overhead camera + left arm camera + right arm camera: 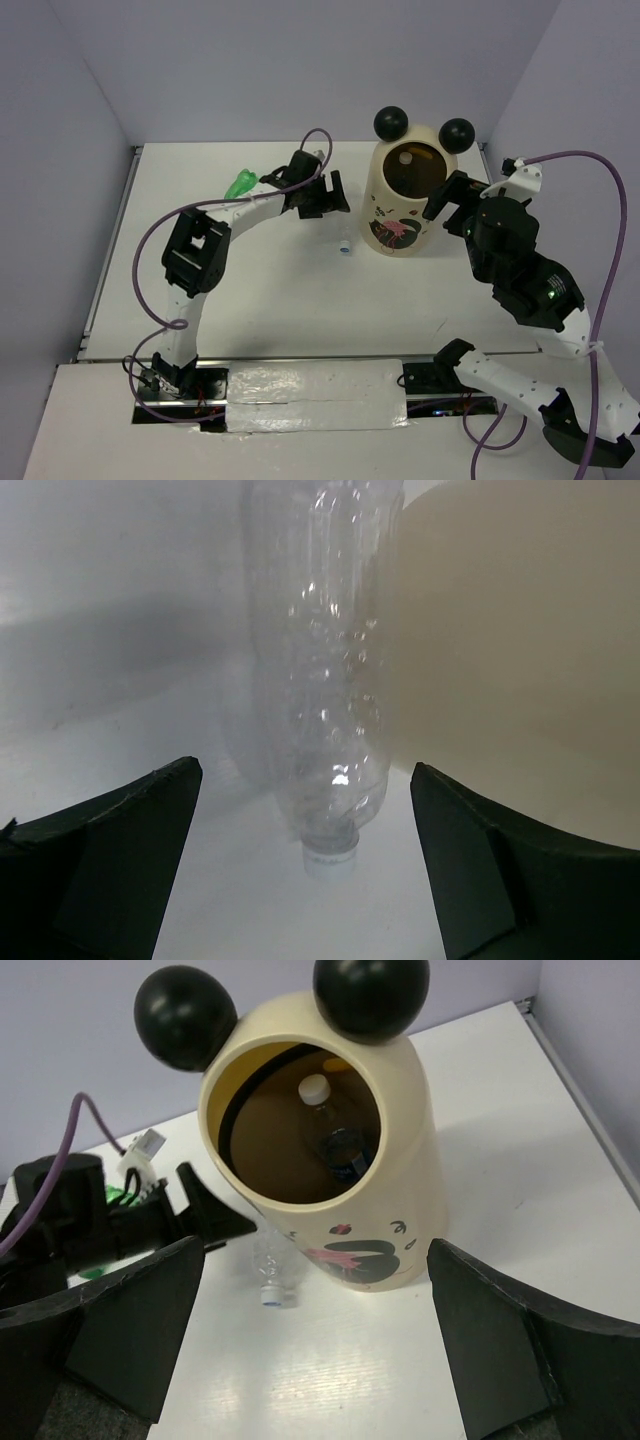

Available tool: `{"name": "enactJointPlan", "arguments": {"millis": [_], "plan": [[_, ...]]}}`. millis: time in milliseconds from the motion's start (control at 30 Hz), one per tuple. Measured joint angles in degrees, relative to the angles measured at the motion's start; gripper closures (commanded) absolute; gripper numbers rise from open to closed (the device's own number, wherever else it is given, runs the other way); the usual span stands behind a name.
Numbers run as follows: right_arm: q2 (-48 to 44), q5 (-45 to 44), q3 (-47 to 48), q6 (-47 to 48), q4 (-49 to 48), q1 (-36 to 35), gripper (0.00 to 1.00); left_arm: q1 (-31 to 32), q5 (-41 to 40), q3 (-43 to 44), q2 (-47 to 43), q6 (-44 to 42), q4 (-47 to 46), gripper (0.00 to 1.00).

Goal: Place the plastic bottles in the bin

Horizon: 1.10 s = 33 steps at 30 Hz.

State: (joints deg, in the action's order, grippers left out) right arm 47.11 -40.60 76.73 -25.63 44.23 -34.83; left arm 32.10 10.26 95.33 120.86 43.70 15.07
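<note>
No legible text, brand, number or sign in any view. The bin (412, 1165) carries a pink and black printed figure, without lettering. The bottle (341, 1146) standing inside it shows a blue label, too small to read

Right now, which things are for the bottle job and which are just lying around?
For the job:
cream cylindrical bin with black ball ears
clear plastic bottle lying beside it
green-tinted plastic bottle
blue-labelled bottle inside the bin

Just lying about:
purple cables
silver tape strip
</note>
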Motion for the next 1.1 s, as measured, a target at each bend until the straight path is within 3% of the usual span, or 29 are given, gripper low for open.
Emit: {"name": "enactJointPlan", "arguments": {"millis": [200, 767, 867, 1100], "plan": [[-0.1, 1.6, 0.0, -0.8, 0.9, 0.0, 0.0, 0.3, -0.7, 6.0, 5.7, 0.2, -0.1, 0.01], [-0.1, 3.6, 0.0, -2.3, 1.7, 0.0, 0.0, 4.7, -5.2, 7.4, 9.5, 1.6, 1.7, 0.02], [-0.1, 3.8, 0.0, -2.4, 1.7, 0.0, 0.0, 5.4, -6.9, 6.6, 9.3, 1.6, 1.0, 0.09], [0.0, 4.7, -0.3, -2.9, 1.7, 0.0, 0.0, 5.6, -8.9, 1.3, 5.9, 2.4, -0.5, 0.38]]}}
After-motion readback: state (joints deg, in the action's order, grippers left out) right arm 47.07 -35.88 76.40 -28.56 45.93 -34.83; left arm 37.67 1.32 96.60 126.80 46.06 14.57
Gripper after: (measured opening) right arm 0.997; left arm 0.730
